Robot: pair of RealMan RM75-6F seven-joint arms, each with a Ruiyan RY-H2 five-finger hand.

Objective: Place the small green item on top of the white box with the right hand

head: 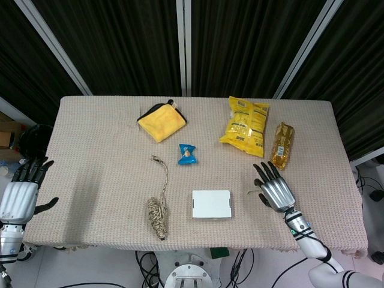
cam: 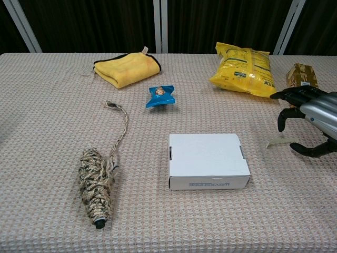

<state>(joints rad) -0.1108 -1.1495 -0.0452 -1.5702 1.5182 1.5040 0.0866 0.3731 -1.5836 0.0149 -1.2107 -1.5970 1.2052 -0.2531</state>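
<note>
A small, flat, pale green strip point(cam: 279, 142) lies on the tablecloth just right of the white box point(cam: 208, 159); in the head view the strip point(head: 250, 192) shows only as a thin sliver beside the box point(head: 211, 204). My right hand point(head: 275, 188) hovers next to the strip, open, with spread fingers and nothing in it. From the chest camera the same hand point(cam: 310, 113) arches over the cloth, with the strip lying by its thumb tip and apart from it. My left hand point(head: 21, 193) is open and empty beyond the table's left edge.
A blue snack packet point(head: 187, 154), a yellow cloth point(head: 161, 122), a yellow chip bag point(head: 245, 126) and a gold packet point(head: 282, 144) lie further back. A twine bundle point(head: 158, 216) with a loose tail sits left of the box. The table's front edge point(head: 198, 247) is close.
</note>
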